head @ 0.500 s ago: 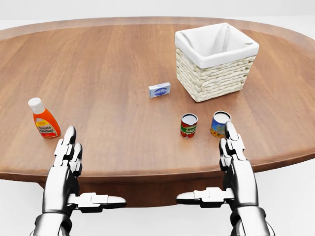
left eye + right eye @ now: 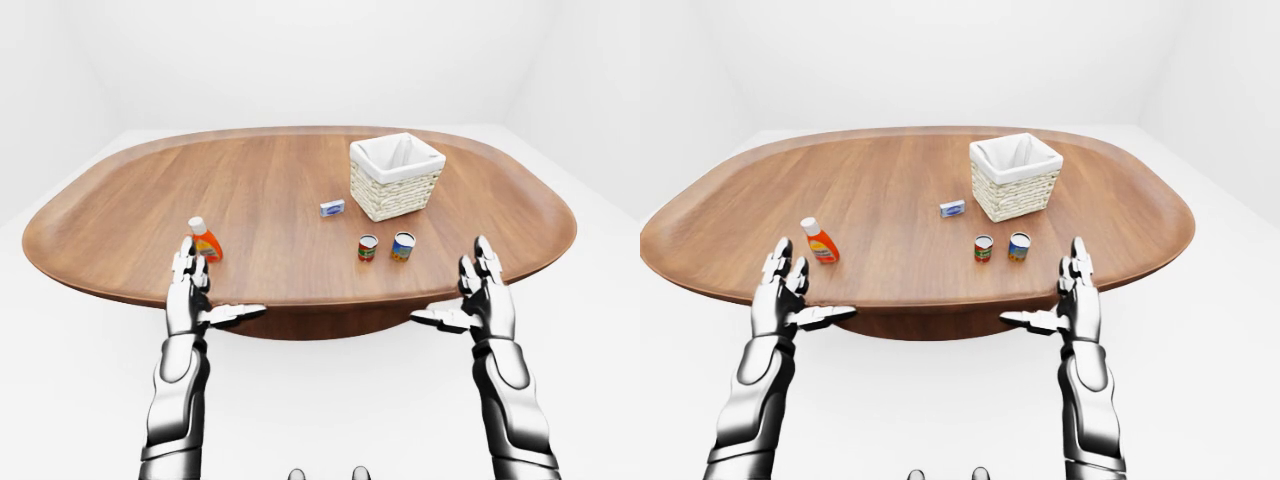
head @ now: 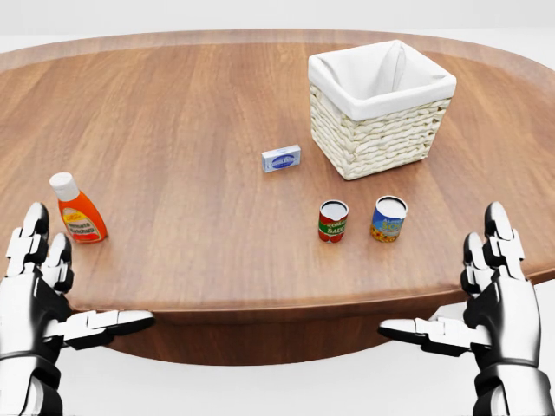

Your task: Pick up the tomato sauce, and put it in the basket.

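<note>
Tomato sauce: the red-labelled tomato sauce can (image 3: 333, 221) is seen upright at lower centre of the head view, well apart from both hands.
Hands: the left hand (image 3: 36, 290) and right hand (image 3: 488, 303) are held spread wide, nothing grasped.
Basket: a woven, white-lined basket (image 3: 380, 108) is set at upper right.
Surface: an oval wooden table (image 2: 260, 190) is shown in a white room.

This is not a real home or shop. It is a pretend room made on a computer. The walls (image 2: 300, 50) and floor (image 2: 60, 400) are plain white and bare. One big oval wooden table (image 2: 270, 190) stands in the middle. A few small food things and a woven basket (image 2: 396, 178) sit on it.
</note>
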